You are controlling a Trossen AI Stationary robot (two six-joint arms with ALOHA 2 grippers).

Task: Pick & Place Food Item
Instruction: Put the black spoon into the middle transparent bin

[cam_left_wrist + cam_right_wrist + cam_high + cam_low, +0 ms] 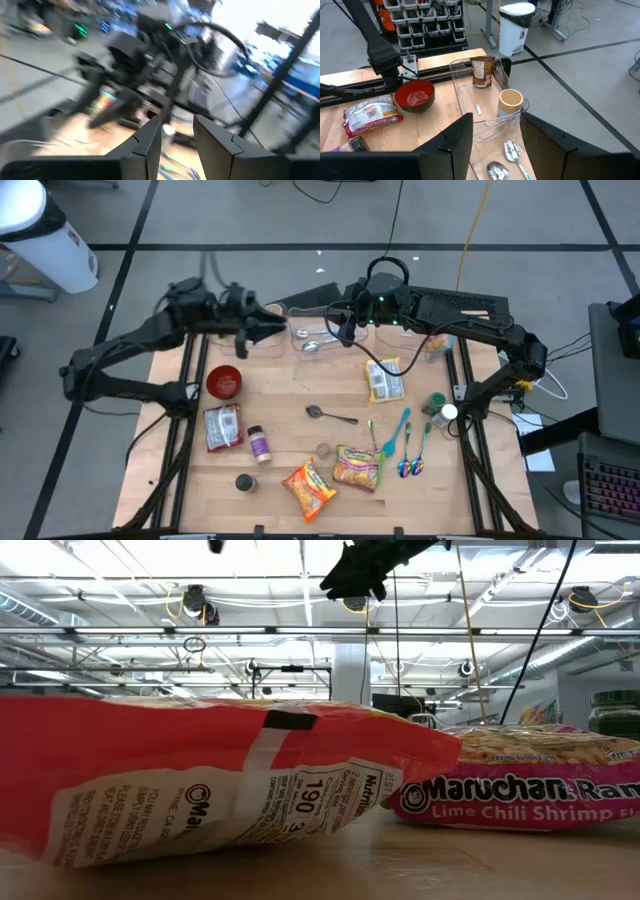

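Note:
Several noodle packets lie flat on the wooden table: a red-and-white one (222,427) at the left, a yellow-white one (385,380) at the right, a pink one (358,467) and an orange one (308,488) near the front edge. A clear container (300,335) stands at the far middle. My left gripper (275,330) hovers high at the container's left, open, with nothing between its fingers (150,135). My right gripper (345,335) hovers high at the container's right, also open and empty (496,116).
A red bowl (224,381), a spice jar (259,443), a metal spoon (330,414), coloured spoons (405,442) and a green-lidded jar (435,402) lie about the table. In the container are spoons; a brown pouch (482,71) and a tan-lidded cup (510,101) are just to its left.

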